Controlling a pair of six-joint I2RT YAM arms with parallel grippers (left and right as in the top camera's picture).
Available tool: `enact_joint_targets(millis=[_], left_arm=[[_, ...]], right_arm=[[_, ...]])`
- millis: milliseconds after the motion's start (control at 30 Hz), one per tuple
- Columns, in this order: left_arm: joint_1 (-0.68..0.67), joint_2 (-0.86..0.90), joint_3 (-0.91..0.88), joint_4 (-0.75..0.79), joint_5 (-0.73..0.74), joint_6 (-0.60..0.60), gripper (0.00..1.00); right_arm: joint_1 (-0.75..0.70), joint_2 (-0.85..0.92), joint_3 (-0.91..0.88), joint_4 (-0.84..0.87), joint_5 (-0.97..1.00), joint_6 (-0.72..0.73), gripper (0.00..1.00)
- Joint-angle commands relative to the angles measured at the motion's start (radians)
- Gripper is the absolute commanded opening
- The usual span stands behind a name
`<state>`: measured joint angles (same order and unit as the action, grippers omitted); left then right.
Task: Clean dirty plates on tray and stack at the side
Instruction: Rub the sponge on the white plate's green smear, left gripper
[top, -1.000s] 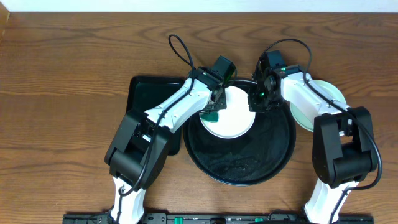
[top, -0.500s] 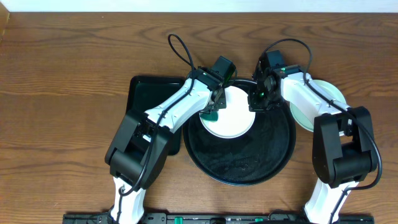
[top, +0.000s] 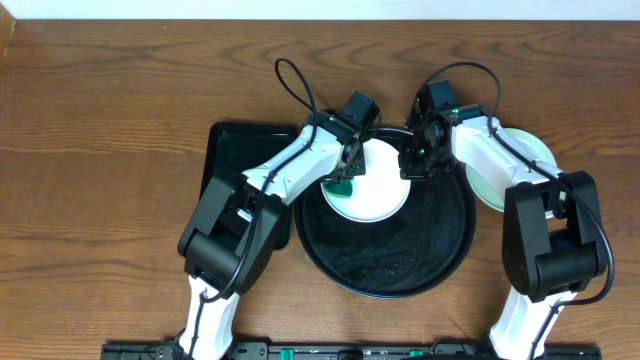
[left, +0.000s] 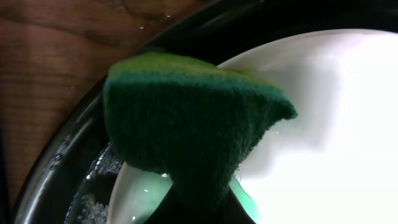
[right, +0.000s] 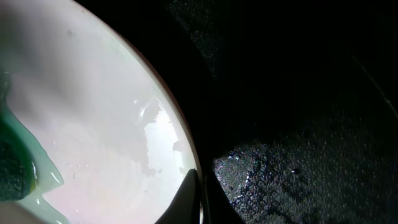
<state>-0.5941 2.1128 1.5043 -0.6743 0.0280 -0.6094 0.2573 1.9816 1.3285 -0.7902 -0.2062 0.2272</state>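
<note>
A white plate lies in the upper half of the round black tray. My left gripper is shut on a dark green sponge, which rests on the plate's left edge in a thin pale green film. My right gripper is shut on the plate's right rim, one finger on top of the plate and the other over the wet tray floor. Pale mint plates lie on the table right of the tray, partly under my right arm.
A dark green rectangular tray sits on the wooden table left of the black tray, under my left arm. Water beads cover the black tray's floor. Both arm bases stand at the table's near edge.
My left arm has shifted slightly to the right, and the sponge has slid a little along the plate. The right arm and the plate stay put.
</note>
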Motion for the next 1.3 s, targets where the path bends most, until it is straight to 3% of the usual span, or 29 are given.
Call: enact_joint_targets(millis=[0,467,1100,1267], left_arm=[[-0.001,0.109,-0.029,0.008,0.156,0.049,0.08],[-0.001,0.11,-0.026,0.034,0.373,0.127,0.07],[0.002,-0.171,-0.016,0.063,0.376,0.145,0.07],[0.002,-0.184,-0.016,0.042,0.272,0.164,0.08]], right_arm=[[0.006,0.001,-0.003,0.002,0.007,-0.001,0.01],[0.006,0.001,-0.003,0.009,0.007,-0.008,0.01],[0.006,0.001,-0.003,0.008,0.007,-0.008,0.01],[0.006,0.001,-0.003,0.008,0.007,-0.008,0.01]])
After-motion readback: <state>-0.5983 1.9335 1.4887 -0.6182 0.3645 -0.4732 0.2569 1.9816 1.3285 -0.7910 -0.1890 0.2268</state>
